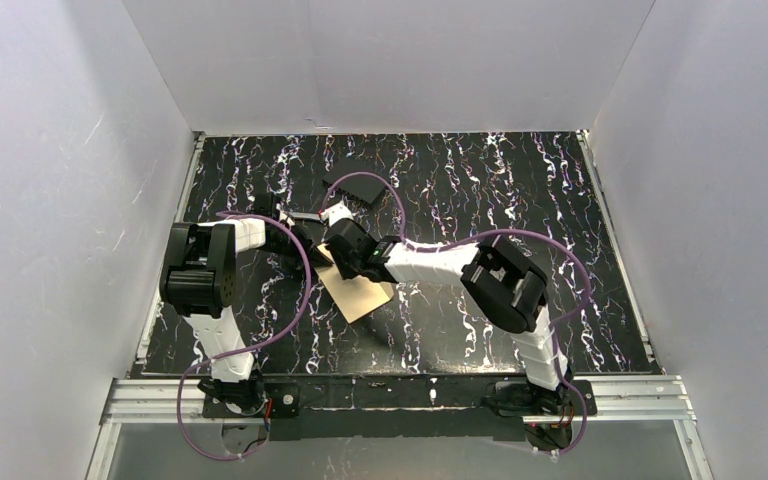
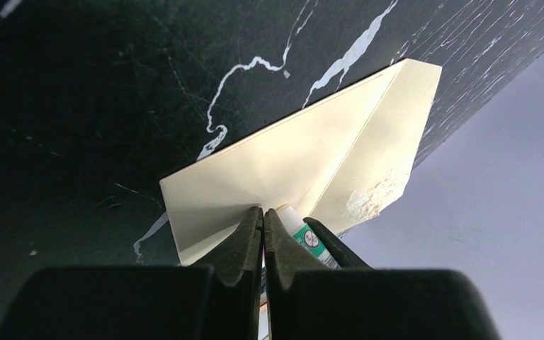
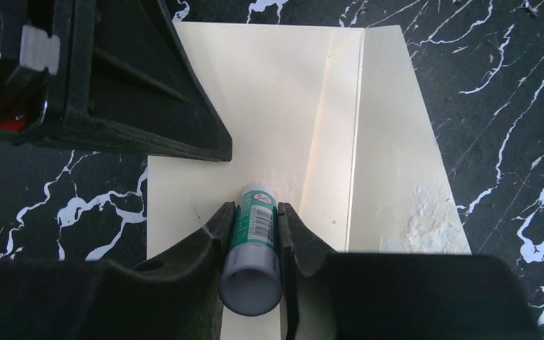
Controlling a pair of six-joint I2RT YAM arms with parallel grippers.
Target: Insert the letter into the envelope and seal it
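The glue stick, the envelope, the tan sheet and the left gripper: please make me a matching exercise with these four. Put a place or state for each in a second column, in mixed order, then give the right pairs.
Column one
1. glue stick
2. envelope
3. tan sheet
4. left gripper

Column two
A. shut
B. cream, lying flat beneath both grippers
C. gripped by the right gripper
D. partly hidden by the right arm in the top view

Pairs: 1-C, 2-B, 3-D, 4-A
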